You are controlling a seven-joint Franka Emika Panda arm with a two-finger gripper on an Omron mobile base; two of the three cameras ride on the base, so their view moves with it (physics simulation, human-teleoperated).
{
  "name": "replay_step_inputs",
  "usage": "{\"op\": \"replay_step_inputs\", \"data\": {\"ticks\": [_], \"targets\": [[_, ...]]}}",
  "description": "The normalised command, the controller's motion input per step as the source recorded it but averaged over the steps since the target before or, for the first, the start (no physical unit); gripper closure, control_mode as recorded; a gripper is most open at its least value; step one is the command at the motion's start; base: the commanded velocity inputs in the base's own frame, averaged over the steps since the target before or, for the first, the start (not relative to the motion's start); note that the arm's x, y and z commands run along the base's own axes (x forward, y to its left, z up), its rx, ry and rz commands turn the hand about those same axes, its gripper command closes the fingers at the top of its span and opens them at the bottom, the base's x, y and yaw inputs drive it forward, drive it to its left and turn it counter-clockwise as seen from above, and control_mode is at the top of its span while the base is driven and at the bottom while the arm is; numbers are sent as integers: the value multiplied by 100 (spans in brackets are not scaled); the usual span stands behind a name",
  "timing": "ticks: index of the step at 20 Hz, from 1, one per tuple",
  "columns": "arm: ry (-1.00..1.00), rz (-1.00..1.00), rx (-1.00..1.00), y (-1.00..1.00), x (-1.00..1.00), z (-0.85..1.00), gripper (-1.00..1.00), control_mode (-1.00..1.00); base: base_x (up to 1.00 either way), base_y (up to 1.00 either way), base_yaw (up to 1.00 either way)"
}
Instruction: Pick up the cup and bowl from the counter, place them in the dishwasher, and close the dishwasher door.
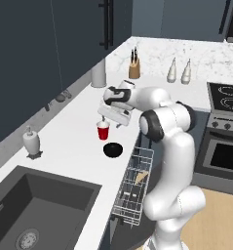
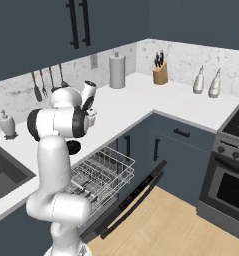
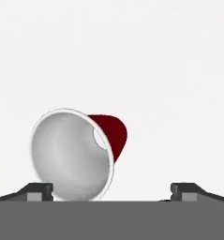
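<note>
Fingers [image 3: 38, 191] of our gripper [image 3: 111, 192] stand released, spread wide; the small red tapered plastic cup [image 3: 80, 152] sits upright between them, nearer the left fingertip.

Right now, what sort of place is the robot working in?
A rendered home kitchen: a white counter with a dark sink, an open dishwasher with its rack pulled out, and a stove.
</note>
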Motion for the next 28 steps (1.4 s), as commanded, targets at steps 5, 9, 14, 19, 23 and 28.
{"op": "replay_step_inputs", "data": {"ticks": [5,9,14,19,23,28], "targets": [[6,-1,0,1,43,-24,-100,-100,0,0,0],[5,0,0,1,38,-21,-100,-100,0,0,0],[18,0,0,0,2,-28,-100,-100,0,0,0],[21,0,0,0,-5,-29,100,-100,0,0,0],[15,0,0,0,0,-16,100,-100,0,0,0],[1,0,0,-1,-7,0,100,-100,0,0,0]]}}
